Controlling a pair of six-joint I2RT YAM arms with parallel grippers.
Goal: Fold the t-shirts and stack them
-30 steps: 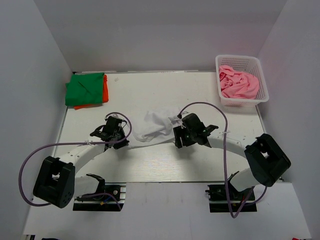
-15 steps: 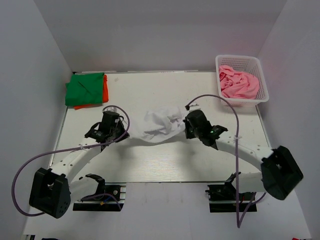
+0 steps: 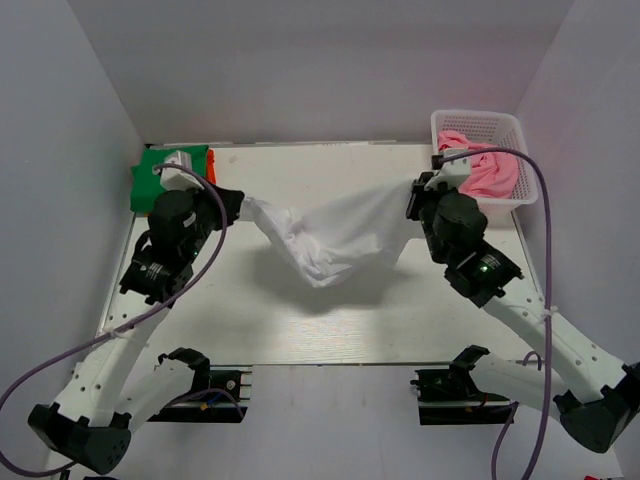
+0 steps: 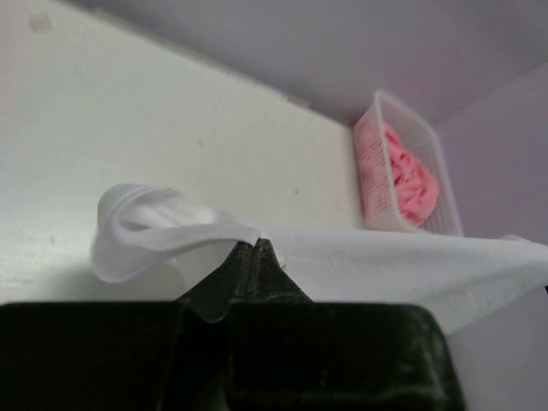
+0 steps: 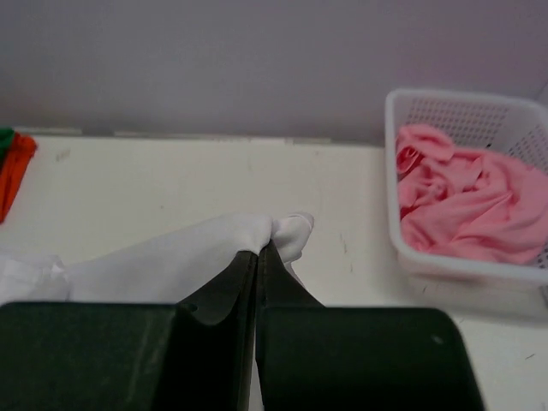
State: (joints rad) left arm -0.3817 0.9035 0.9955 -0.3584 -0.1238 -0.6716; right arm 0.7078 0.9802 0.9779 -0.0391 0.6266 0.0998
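Note:
A white t-shirt [image 3: 335, 235] hangs stretched in the air between both grippers, sagging in the middle above the table. My left gripper [image 3: 240, 205] is shut on its left end; the cloth [image 4: 163, 227] folds over the closed fingertips [image 4: 253, 248]. My right gripper [image 3: 412, 200] is shut on the right end, white fabric [image 5: 231, 244] bunched at its tips [image 5: 264, 250]. A folded green t-shirt [image 3: 170, 175] lies on an orange t-shirt [image 3: 211, 180] at the back left. A crumpled pink t-shirt [image 3: 490, 170] fills the basket.
The white lattice basket [image 3: 478, 122] stands at the back right corner, also in the right wrist view [image 5: 402, 214] and the left wrist view [image 4: 377, 184]. Grey walls close in the table [image 3: 300, 320] on three sides.
Both arms have risen and spread apart toward the back, lifting the white t-shirt off the table and stretching it out. The right gripper closed on the cloth.

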